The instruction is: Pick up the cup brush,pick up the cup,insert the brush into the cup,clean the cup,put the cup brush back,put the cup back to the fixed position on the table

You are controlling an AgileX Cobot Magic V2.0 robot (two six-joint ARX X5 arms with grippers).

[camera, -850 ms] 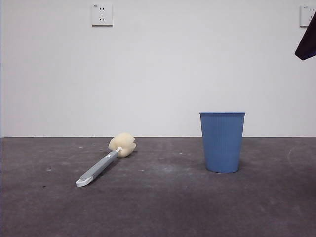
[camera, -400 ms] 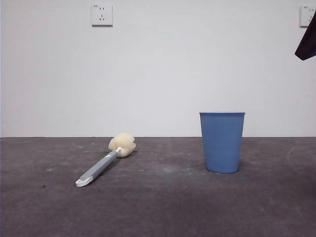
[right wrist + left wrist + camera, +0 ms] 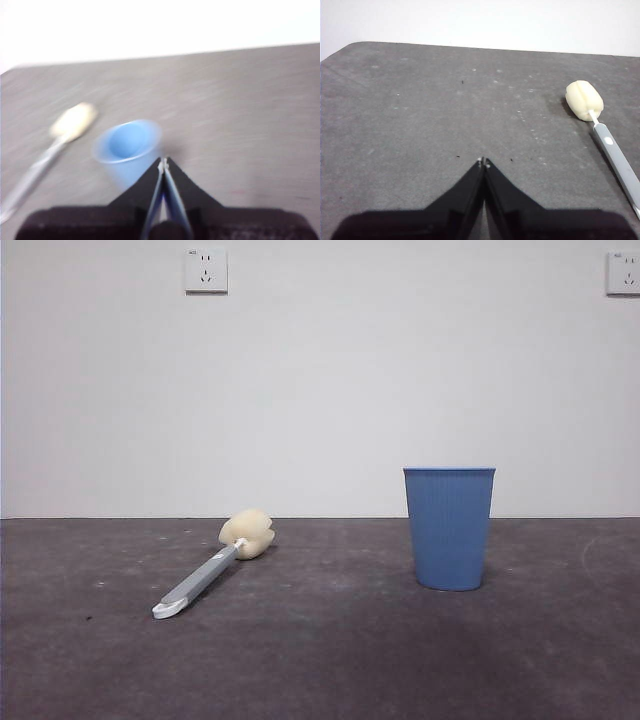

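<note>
Grey table (image 3: 330, 660) bears the cup brush (image 3: 210, 572) lying diagonally, sponge rearward; both grippers closed, empty.

The dark arm tip that showed at the front view's top right corner has gone out of that view, and the wall socket (image 3: 623, 272) it partly covered now shows whole.

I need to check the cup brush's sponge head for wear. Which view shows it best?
The left wrist view: the cup brush lies sharp there, its sponge head's groove visible. The front view shows it whole but smaller, and the right wrist view shows only a motion-blurred smear.
</note>
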